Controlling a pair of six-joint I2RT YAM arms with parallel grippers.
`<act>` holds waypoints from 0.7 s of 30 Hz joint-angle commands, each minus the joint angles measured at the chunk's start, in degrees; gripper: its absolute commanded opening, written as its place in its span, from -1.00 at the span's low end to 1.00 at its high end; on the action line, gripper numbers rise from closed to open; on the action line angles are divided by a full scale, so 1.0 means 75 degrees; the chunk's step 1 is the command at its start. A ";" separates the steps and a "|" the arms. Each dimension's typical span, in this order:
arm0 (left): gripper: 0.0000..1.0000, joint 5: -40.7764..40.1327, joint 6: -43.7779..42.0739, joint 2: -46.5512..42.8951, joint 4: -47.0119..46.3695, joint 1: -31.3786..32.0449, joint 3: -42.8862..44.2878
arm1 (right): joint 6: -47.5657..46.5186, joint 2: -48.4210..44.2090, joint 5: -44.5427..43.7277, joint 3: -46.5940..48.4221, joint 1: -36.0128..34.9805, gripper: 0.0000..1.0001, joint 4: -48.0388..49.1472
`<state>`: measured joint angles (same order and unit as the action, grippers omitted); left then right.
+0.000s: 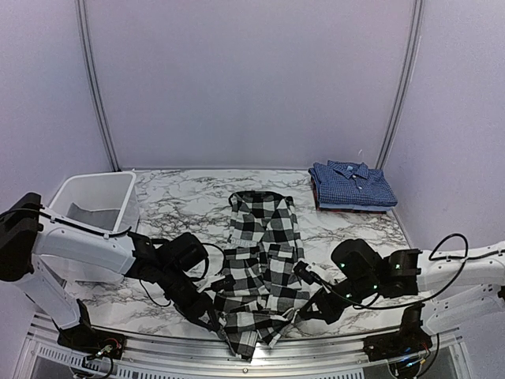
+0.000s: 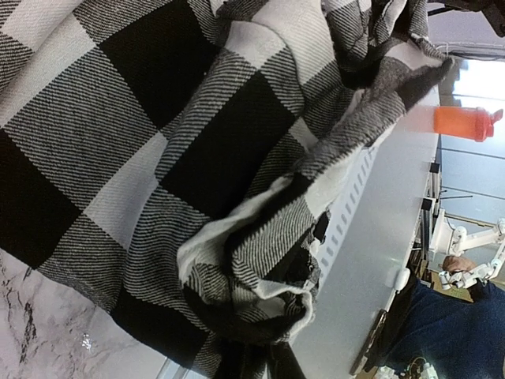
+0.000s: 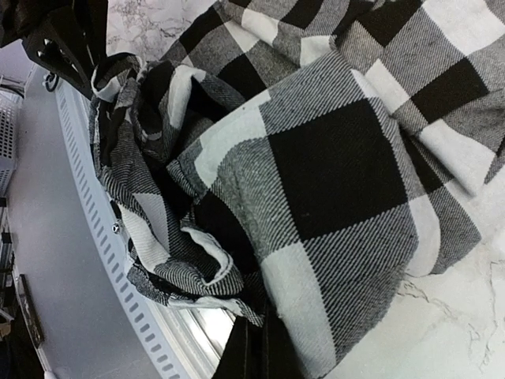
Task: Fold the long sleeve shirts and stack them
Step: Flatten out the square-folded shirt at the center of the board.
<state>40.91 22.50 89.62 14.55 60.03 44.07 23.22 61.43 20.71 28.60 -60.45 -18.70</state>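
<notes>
The black-and-white buffalo-check shirt (image 1: 264,253) lies lengthwise on the marble table, its near end bunched and hanging over the front rail. My left gripper (image 1: 213,320) sits at the shirt's near left corner. In the left wrist view the shirt (image 2: 158,142) fills much of the frame, and the gripper (image 2: 272,359) has its fingers nearly together on a crumpled fold. My right gripper (image 1: 309,309) is at the near right corner. Its wrist view shows the gripper (image 3: 256,347) shut on the edge of the shirt (image 3: 331,158). The blue checked shirt (image 1: 351,183) lies folded at the back right.
A white plastic bin (image 1: 95,201) stands at the back left of the table. The slotted metal rail (image 1: 158,347) runs along the table's near edge under the bunched cloth. An orange container (image 2: 465,122) shows off the table in the left wrist view.
</notes>
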 commanded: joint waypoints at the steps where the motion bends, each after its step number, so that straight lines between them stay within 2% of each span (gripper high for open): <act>1: -0.78 -0.0145 0.0082 -0.0483 0.0357 0.0012 0.0014 | 0.0285 -0.0587 -0.0333 0.0048 -0.0072 -1.00 -0.0296; 5: -0.63 -0.0080 0.0292 -0.0809 0.0478 0.0012 -0.0144 | 0.0478 -0.0745 -0.0180 0.0091 -0.0072 -1.00 -0.0400; 7: -0.47 -0.0091 0.0397 -0.0894 0.0506 0.0012 -0.0245 | 0.0620 -0.0831 -0.0127 0.0042 -0.0073 -0.97 -0.0419; 8: -0.40 -0.0128 0.0414 -0.0959 0.0530 0.0012 -0.0280 | 0.0680 -0.0894 -0.0122 -0.0009 -0.0070 -0.90 -0.0439; 10: -0.13 -0.0214 0.0447 -0.1142 0.0568 0.0006 -0.0310 | 0.0825 -0.1075 -0.0142 -0.0062 -0.0083 -0.68 -0.0550; 13: 0.12 -0.0158 0.0438 -0.1402 0.0635 -0.0006 -0.0144 | 0.0982 -0.1382 -0.0242 0.0140 -0.0074 -0.46 -0.0824; 14: 0.17 -0.0166 0.0415 -0.1483 0.0654 -0.0017 -0.0064 | 0.1011 -0.1483 -0.0325 0.0265 -0.0072 -0.31 -0.0939; 17: 0.19 -0.0574 0.0307 -0.1535 0.0809 -0.0142 0.0351 | 0.1010 -0.1666 -0.0810 0.0718 -0.0074 -0.06 -0.1246; 21: 0.22 -0.1898 0.0359 -0.1196 0.0977 -0.0512 0.1176 | 0.0962 -0.1221 -0.1957 0.1402 -0.0070 0.12 -0.1406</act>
<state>36.49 25.56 79.44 19.75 58.67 46.61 30.13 50.13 15.42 32.67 -60.60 -27.57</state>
